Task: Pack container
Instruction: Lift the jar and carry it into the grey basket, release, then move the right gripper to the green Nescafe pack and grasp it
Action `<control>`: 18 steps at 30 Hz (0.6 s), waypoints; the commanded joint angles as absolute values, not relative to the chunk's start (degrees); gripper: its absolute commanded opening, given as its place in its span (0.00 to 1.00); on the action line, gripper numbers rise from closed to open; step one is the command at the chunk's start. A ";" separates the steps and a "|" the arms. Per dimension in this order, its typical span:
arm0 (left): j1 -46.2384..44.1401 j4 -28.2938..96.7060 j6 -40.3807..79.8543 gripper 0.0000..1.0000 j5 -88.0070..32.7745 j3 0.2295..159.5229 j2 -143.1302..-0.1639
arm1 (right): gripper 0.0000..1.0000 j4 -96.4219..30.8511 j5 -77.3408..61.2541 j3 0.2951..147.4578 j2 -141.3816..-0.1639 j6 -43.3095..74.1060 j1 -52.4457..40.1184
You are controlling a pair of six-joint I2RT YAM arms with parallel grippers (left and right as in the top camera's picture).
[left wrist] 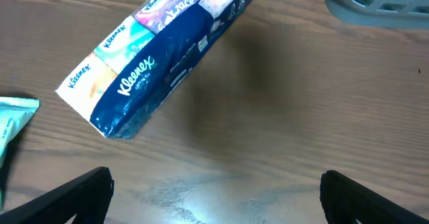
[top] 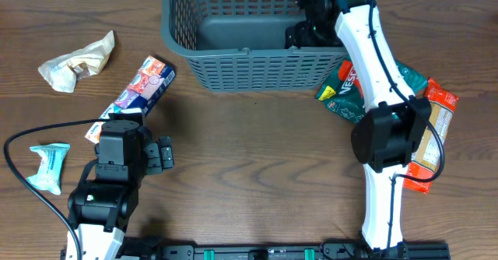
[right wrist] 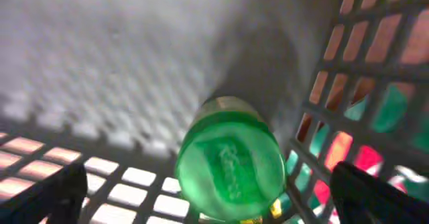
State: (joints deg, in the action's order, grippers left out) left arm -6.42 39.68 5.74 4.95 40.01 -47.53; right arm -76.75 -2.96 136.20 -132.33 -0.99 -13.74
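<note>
The container (top: 233,67) is a dark grey lattice basket at the table's far middle. My right gripper (top: 305,28) reaches down inside its right end. In the right wrist view the right gripper (right wrist: 214,197) is open, its fingers wide apart. A round green plastic object (right wrist: 230,160) lies on the container floor between them, touching neither, in the corner by the slotted wall (right wrist: 348,83). My left gripper (top: 166,153) is at the near left, open (left wrist: 218,197) over bare wood, empty, just short of a Kleenex tissue pack (left wrist: 151,56).
The Kleenex pack (top: 140,91) lies left of the container. A crumpled beige packet (top: 78,61) is at the far left and a teal packet (top: 48,166) near the left arm. Green (top: 346,89) and orange (top: 432,128) packets lie beside the right arm.
</note>
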 commanded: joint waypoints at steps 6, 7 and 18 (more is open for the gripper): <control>-6.17 39.83 4.97 0.98 5.87 41.28 -47.48 | 0.99 -86.28 -9.87 161.10 -129.12 -12.19 -15.05; -6.17 39.83 4.97 0.99 5.87 41.25 -47.48 | 0.99 -87.02 -9.80 163.54 -128.22 -12.43 -14.87; -6.17 39.81 4.97 0.99 5.87 41.25 -47.48 | 0.99 -97.34 5.28 167.59 -117.34 17.82 5.82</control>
State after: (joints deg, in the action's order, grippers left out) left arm -6.42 39.70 5.74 4.97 40.01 -47.53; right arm -95.81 2.13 168.09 -117.75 8.29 -0.32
